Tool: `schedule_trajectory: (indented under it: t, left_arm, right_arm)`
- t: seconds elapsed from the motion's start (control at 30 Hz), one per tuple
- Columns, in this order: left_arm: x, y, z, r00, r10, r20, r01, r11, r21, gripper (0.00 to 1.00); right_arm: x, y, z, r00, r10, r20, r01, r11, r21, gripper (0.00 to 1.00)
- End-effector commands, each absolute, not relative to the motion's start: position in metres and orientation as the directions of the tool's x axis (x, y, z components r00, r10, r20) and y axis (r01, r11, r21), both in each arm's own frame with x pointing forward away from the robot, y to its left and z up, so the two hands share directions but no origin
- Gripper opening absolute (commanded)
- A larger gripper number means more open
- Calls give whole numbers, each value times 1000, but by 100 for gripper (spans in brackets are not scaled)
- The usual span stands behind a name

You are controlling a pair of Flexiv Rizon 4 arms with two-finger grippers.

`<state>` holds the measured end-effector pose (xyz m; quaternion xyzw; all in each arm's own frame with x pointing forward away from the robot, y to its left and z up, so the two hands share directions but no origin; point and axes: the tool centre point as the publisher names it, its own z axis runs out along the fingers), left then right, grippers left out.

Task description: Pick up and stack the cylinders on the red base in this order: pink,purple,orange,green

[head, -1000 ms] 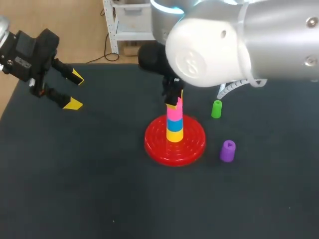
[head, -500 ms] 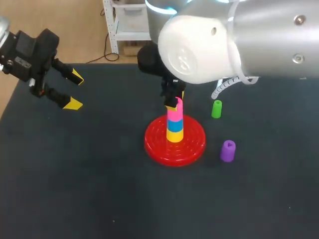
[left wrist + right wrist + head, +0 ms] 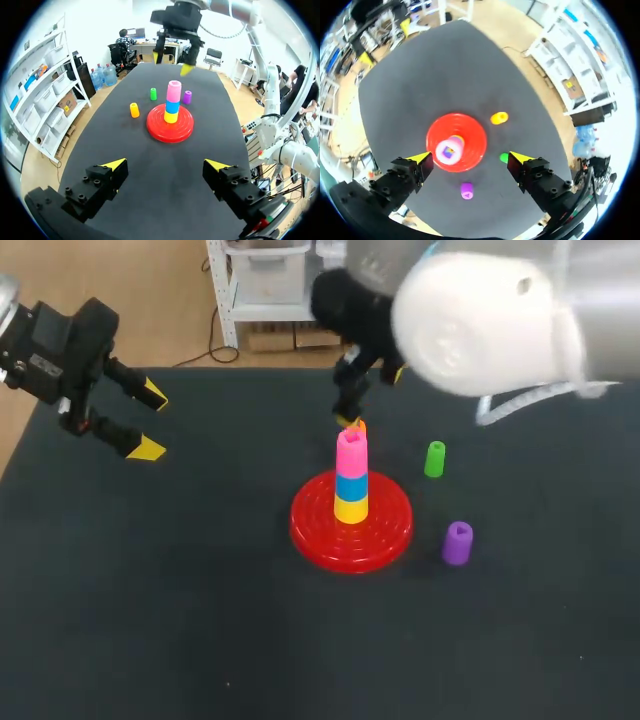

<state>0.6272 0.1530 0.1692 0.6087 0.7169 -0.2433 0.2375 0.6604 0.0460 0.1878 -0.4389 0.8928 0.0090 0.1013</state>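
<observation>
Right claw hangs spread and empty above the pink cylinder topping the stack on the red base, so swinging low toward the purple cylinder near the base's rim would likely clip and topple that tall stack.

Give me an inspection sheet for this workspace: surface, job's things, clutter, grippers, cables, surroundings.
Surface: dark table, flat.
Job's things: red base carries yellow cylinder, blue cylinder, pink cylinder on top; purple cylinder, green cylinder and orange cylinder loose on the table.
Clutter: nothing seen.
Grippers: right gripper open, empty, above the stack; left gripper open, empty, off to the side.
Cables: pale hose under the right arm.
Surroundings: white shelves with bins, water bottles, desks and people.
</observation>
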Motion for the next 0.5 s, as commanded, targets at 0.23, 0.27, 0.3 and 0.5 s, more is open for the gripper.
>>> schedule_trajectory:
  t: [0.23,0.27,0.3,0.5]
  left_arm:
    - [627,154,169,-144,756,-638,988,140,-57,100]
    - [627,154,169,-144,756,-638,988,140,-57,100]
    - [627,154,169,-144,756,-638,988,140,-57,100]
    - [627,154,169,-144,756,-638,988,140,-57,100]
  right_arm:
    - [703,6,199,-643,-704,-302,-717,692,-86,100]
    - [710,4,197,-647,-701,-300,-712,696,-90,100]
    - [716,3,195,-652,-700,-294,-710,698,-87,100]
    - [746,1,178,-672,-695,-257,-701,708,-83,100]
